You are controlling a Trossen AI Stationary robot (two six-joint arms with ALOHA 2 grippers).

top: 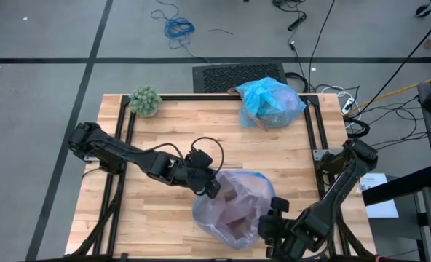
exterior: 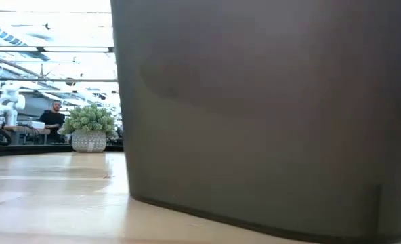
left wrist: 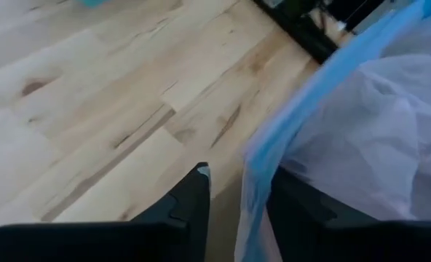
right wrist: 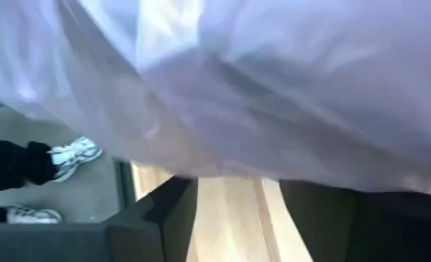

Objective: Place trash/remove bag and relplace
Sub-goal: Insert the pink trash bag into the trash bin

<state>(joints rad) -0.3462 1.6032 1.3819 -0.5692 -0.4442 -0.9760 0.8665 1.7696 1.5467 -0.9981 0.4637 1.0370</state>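
Observation:
The light-blue bag (top: 270, 103) lies bunched and filled at the table's far right. The trash does not show loose; only dark lumps show through the blue film. A translucent pink bag with a blue rim (top: 234, 207) is draped over the dark grey bin (exterior: 268, 115) at the near middle. My left gripper (top: 210, 185) is at the pink bag's far-left rim, open, with the blue rim (left wrist: 255, 175) running between its fingers. My right gripper (top: 271, 220) is at the bag's near-right side, open, its fingers just under the pink film (right wrist: 223, 94). My left gripper has the pink bag's blue rim (left wrist: 259, 156) between its open fingers, and the rim lies against one finger (left wrist: 295, 200) without being pinched. My right gripper has the pink film (right wrist: 230, 164) hanging right over its fingertips; I cannot tell whether it touches the film.
The potted green plant (top: 145, 100) sits at the table's far left corner. Black frame rails (top: 314, 127) run along the table's sides. Bare wood lies between the two bags and to the left. Cables and a black grille lie on the floor beyond the far edge.

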